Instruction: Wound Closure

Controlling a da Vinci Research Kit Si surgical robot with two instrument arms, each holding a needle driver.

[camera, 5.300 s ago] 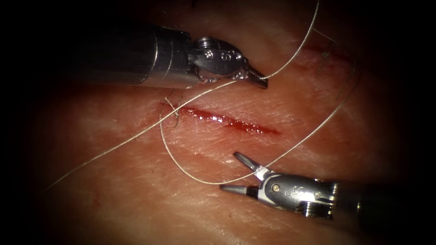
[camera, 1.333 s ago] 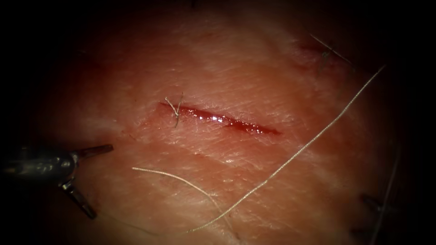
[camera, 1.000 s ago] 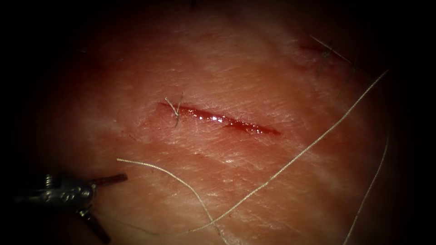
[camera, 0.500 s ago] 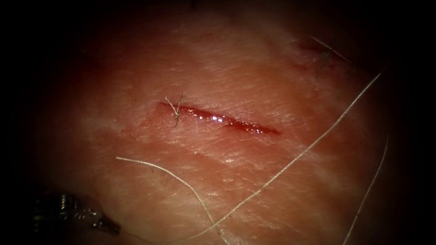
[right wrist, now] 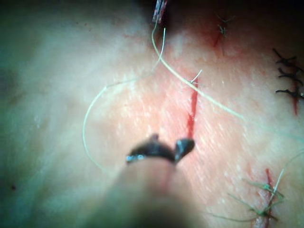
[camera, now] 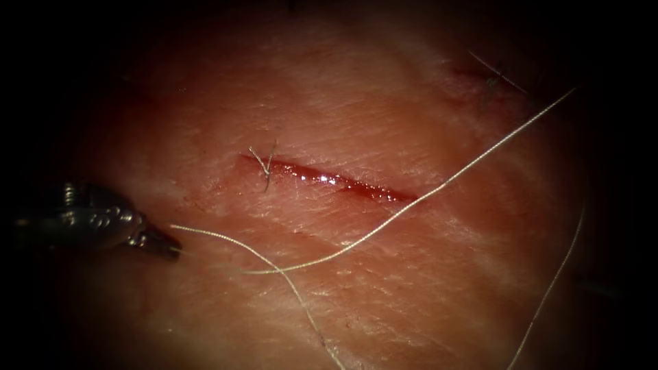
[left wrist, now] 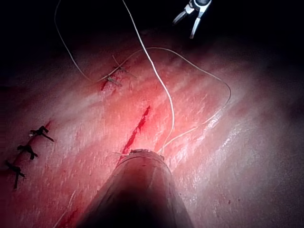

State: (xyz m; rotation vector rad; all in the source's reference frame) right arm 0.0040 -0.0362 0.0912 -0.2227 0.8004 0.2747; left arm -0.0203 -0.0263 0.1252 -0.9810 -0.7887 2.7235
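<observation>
The cut [camera: 336, 181] lies red and open across the tissue [camera: 384, 288], with a knotted stitch and short cut ends [camera: 264, 164] at its left end. My left tool [camera: 168, 247] sits left of the cut, below its line, jaws shut on the thread [camera: 384, 223]. That strand runs up to the right across the cut's right end. A second loose strand [camera: 274, 267] curls over the tissue below the cut. The left tool [right wrist: 159, 9] grips thread in the right wrist view too. My right tool [left wrist: 183, 29] hovers off the tissue with jaws open and holds nothing; its jaws [right wrist: 161, 148] are away from the cut [right wrist: 191, 111].
Older closed cuts lie around: one with thread ends at the upper right [camera: 490, 79], a row of dark stitches [left wrist: 28, 149] [right wrist: 287, 76], and another stitched cut [right wrist: 266, 199]. The left arm's shaft [left wrist: 142, 190] hides its own jaws.
Over the last second the left tool shut its jaws low at the left, then rose toward the cut's level, dragging the long strand up across the cut's right end. The right tool has withdrawn.
</observation>
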